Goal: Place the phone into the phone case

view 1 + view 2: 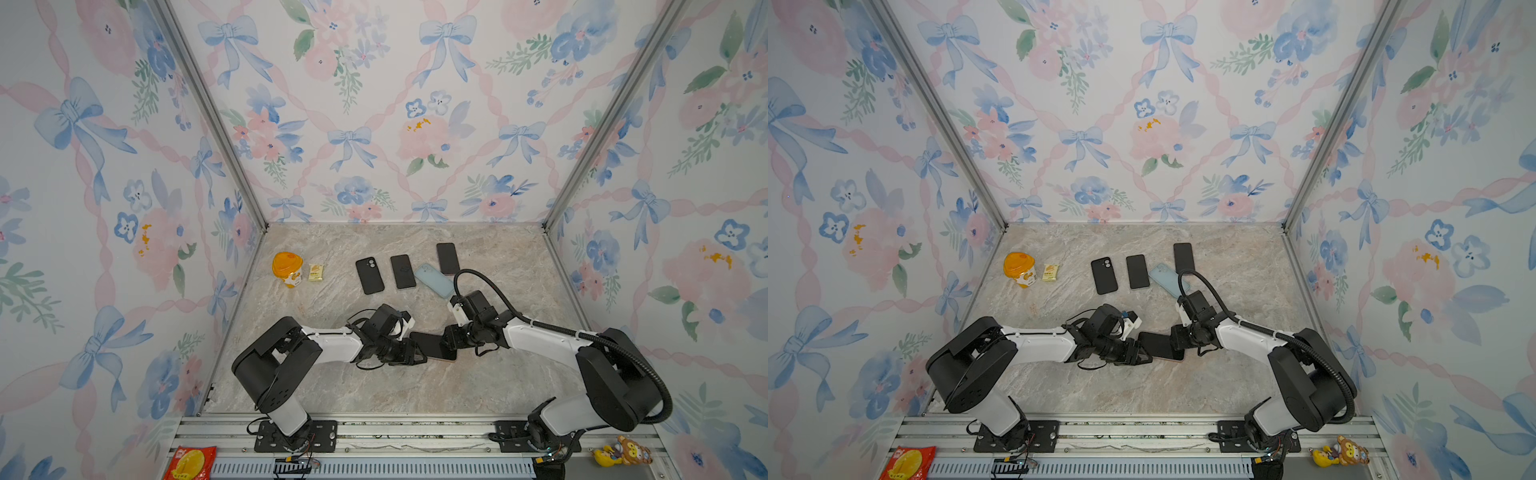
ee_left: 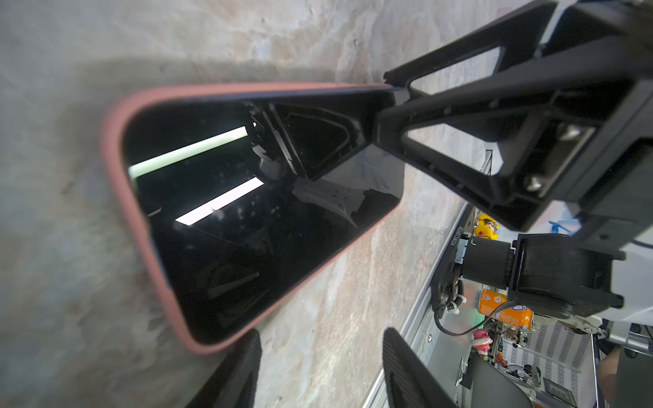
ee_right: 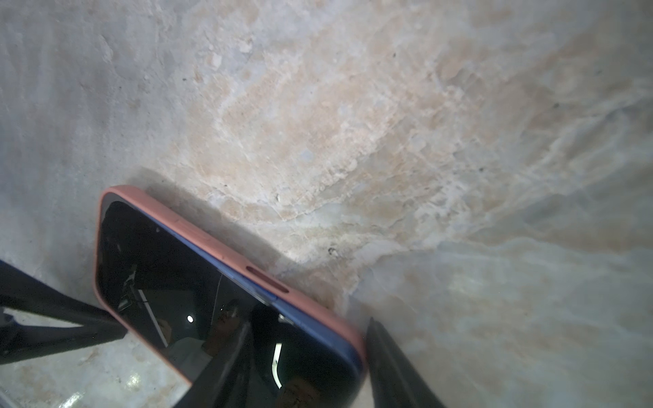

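A dark-screened phone (image 1: pixel 432 347) (image 1: pixel 1158 347) lies flat on the marble table, only partly seated in a pink phone case (image 2: pixel 116 197) whose rim (image 3: pixel 219 247) frames the screen (image 2: pixel 247 229). My left gripper (image 1: pixel 415 357) (image 2: pixel 321 335) is open at the phone's near-left corner. One of its fingers (image 2: pixel 240 367) is beside the pink rim, with only table between the two. My right gripper (image 1: pixel 446 338) (image 3: pixel 311 321) is open at the opposite end. One of its fingers (image 3: pixel 388 353) stands just outside the case corner and the other reaches over the screen.
Behind the arms lie a black case (image 1: pixel 369 275), two black phones (image 1: pixel 402 271) (image 1: pixel 448 258) and a light blue case (image 1: pixel 434 280). An orange cup (image 1: pixel 286 268) and a yellow packet (image 1: pixel 316 272) stand at the back left. A red snack bag (image 1: pixel 190 462) and a toy (image 1: pixel 623 455) lie on the front rail.
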Motion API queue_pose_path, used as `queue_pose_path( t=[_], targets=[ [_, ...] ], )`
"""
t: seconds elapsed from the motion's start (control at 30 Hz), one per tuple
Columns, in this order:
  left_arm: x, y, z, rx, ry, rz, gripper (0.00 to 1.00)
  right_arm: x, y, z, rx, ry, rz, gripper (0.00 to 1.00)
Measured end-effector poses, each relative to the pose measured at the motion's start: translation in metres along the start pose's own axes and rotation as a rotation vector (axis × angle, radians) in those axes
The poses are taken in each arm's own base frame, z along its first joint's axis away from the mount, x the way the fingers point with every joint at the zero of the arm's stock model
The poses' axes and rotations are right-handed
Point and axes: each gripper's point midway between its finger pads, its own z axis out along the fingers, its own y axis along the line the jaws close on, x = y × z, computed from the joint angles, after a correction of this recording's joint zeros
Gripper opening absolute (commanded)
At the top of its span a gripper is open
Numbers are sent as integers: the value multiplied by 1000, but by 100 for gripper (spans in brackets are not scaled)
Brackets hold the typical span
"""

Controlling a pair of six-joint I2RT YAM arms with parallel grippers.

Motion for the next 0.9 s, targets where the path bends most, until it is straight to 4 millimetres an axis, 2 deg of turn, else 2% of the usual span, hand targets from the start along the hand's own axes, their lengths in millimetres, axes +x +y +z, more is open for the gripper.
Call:
queue_pose_path(
  t=[0.27, 0.43, 0.6, 0.9],
  targets=[
    [-13, 1, 5, 37, -8, -8, 52, 9, 4, -2, -24, -1, 5, 47],
    [-31, 9, 0, 32, -40, -29, 51, 20, 8, -3, -36, 6, 8, 44],
    [-50, 12, 2, 19, -62, -23, 50, 28, 17, -4, -54, 5, 16, 43],
    [-69, 12, 7, 17, -73, -6, 49, 38, 34, -2, -76, 17, 47, 43]
  ],
)
